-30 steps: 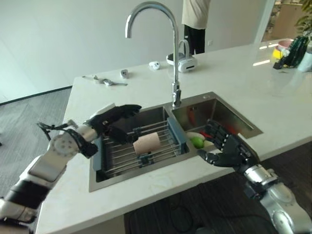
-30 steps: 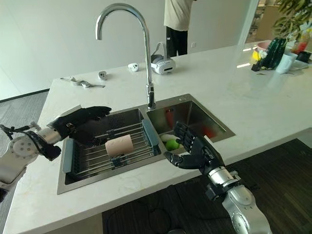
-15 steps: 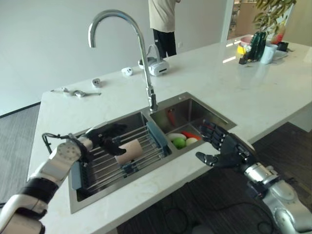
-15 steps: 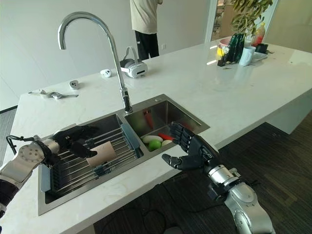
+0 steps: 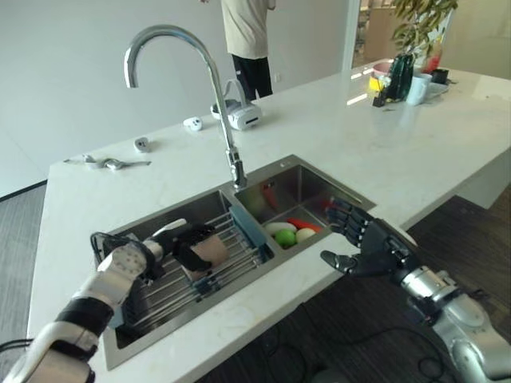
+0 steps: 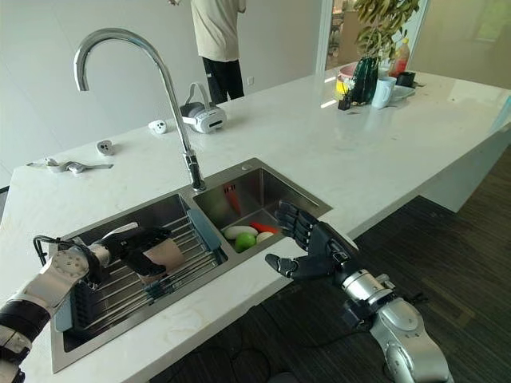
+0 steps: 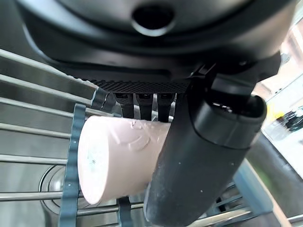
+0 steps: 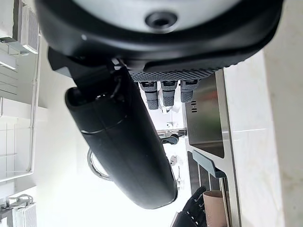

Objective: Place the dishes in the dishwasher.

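Note:
A pale pink cup (image 5: 213, 251) lies on its side on the wire rack (image 5: 160, 289) in the sink's left basin. My left hand (image 5: 177, 241) reaches into that basin and is still open round the cup. In the left wrist view the thumb (image 7: 203, 165) crosses the cup (image 7: 118, 156) and the fingers sit on its far side. My right hand (image 5: 372, 247) hovers open, fingers spread, beside the counter's front edge near the right basin (image 5: 335, 187), holding nothing.
The right basin holds a white, a green and a red item (image 5: 286, 237). A tall curved faucet (image 5: 215, 88) stands behind the sink. A white headset (image 5: 239, 116) and small objects lie on the counter; cups and bottles (image 5: 399, 76) stand far right. A person (image 5: 247, 40) stands behind.
The camera has swung, shifting the whole scene. My left hand has come down from the basin's left rim onto the pink cup, still open. The right hand stays open.

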Controlling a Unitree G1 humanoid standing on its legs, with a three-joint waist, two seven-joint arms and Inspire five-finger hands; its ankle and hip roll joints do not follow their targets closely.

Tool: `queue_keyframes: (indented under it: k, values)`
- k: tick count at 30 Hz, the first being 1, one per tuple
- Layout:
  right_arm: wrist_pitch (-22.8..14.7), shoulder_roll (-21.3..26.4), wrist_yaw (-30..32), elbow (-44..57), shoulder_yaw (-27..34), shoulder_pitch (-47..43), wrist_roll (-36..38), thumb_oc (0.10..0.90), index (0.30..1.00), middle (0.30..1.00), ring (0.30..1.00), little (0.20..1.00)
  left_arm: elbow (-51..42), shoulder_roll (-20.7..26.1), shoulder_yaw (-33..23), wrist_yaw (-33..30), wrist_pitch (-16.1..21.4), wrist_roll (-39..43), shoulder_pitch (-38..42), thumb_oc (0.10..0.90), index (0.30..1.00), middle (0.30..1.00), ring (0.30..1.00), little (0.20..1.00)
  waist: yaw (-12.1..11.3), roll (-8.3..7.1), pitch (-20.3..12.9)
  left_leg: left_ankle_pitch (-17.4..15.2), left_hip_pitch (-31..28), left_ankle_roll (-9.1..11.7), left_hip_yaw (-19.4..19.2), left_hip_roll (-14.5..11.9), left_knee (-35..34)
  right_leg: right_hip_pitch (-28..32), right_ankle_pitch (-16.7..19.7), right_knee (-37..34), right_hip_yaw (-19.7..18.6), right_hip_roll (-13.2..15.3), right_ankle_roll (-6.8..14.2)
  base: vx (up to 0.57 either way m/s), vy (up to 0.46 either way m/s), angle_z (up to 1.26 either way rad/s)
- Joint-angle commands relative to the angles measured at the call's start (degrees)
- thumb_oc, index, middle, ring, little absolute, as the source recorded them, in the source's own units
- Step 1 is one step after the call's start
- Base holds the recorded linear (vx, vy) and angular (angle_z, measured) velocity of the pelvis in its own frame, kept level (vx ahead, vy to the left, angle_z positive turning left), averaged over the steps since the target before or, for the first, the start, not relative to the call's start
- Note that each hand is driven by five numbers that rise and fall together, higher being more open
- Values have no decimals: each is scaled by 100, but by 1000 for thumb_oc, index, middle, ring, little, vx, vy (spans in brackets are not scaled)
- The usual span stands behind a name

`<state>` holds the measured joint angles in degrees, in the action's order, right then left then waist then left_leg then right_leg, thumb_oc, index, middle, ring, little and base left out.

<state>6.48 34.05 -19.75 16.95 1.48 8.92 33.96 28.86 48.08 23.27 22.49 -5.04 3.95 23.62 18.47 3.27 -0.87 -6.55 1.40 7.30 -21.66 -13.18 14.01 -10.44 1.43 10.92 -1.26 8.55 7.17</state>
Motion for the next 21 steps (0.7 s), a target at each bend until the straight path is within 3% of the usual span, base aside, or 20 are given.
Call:
queue_keyframes:
  k: [1,5,9,10,11,17,21]
  values:
    - [-497,146,-55,394,464,-571,184,800,900,900,900,900,-74,44,-324,-61,23,-242,539,800,900,900,900,900,-50,167,-139,-191,-42,-88,180,-174,318,-118,-415,627,-71,183,439,-4,-1,-5]
    - [-438,101,-80,406,432,-640,137,800,900,900,900,900,736,-404,-287,-24,-564,-1347,374,800,900,900,900,900,4,149,-147,-200,-72,-104,128,-179,318,-126,-415,627,-100,147,430,-1,0,-1]
    - [-336,73,-13,479,374,-681,96,800,900,900,900,900,1431,-694,-340,-140,-772,-2004,244,800,900,900,900,900,20,136,-157,-187,-82,-110,82,-187,318,-125,-423,627,-96,122,415,-1,-5,-8]
    - [-312,76,-9,482,366,-695,99,800,900,900,900,900,1604,-764,-343,-163,-849,-2138,194,563,545,545,545,545,23,133,-156,-180,-85,-109,72,-190,318,-123,-425,627,-96,117,407,-1,-5,-10]
    - [-289,46,-10,496,355,-705,80,800,900,900,900,900,1755,-866,-369,-253,-889,-2286,144,400,300,300,300,300,24,125,-156,-176,-87,-108,69,-193,318,-122,-423,627,-90,114,405,4,-3,-8]
    - [-174,19,-14,544,295,-742,50,800,900,900,900,900,2224,-978,-455,-811,-804,-2584,141,400,300,300,300,300,34,108,-158,-159,-97,-97,49,-205,318,-110,-428,627,-99,106,400,12,5,-6]
    - [-215,1,22,559,322,-670,63,800,900,900,900,900,1877,-896,-474,-1308,-554,-2459,104,400,300,300,300,300,-15,64,-137,-155,-75,-92,108,-202,318,-93,-427,627,-85,133,415,3,-1,2]
